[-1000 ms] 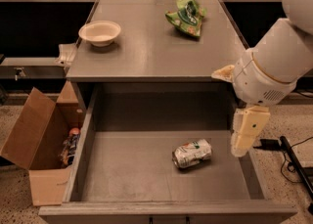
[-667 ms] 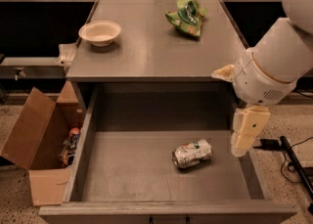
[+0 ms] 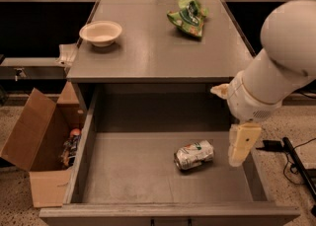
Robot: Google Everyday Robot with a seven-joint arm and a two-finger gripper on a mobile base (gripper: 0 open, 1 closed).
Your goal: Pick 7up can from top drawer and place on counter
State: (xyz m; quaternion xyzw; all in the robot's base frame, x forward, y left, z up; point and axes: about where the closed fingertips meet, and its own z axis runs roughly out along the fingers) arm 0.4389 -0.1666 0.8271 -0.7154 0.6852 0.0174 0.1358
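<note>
Can: The small silver-white 7up can (image 3: 193, 154) with green and red marks lies on its side on the floor of the wide grey top drawer (image 3: 123, 170). It is right of the middle, with one round end facing about 8 o'clock.
Drawer: It is pulled open toward 6 o'clock.
Gripper: The cream gripper (image 3: 242, 145) hangs down from the big white arm. It is at 3 o'clock from the can, just beside it and close to the drawer's right wall. It holds nothing. It is released.
Step now: You look ready to reach for the can.
How to do it well: Move the gripper toward 9 o'clock until it is over the can's middle. Turn it so it squeezes the round sides, not the ends. Go down slowly, because a can on its side may roll.
Watch out: Keep off the right wall.
Counter: The flat grey counter (image 3: 148, 57) is at 12 o'clock. A round cream bowl (image 3: 100, 32) sits at its 10 o'clock and a crinkly green snack bag (image 3: 188, 17) at its 1 o'clock. The front part looks like a good spot for the can.
</note>
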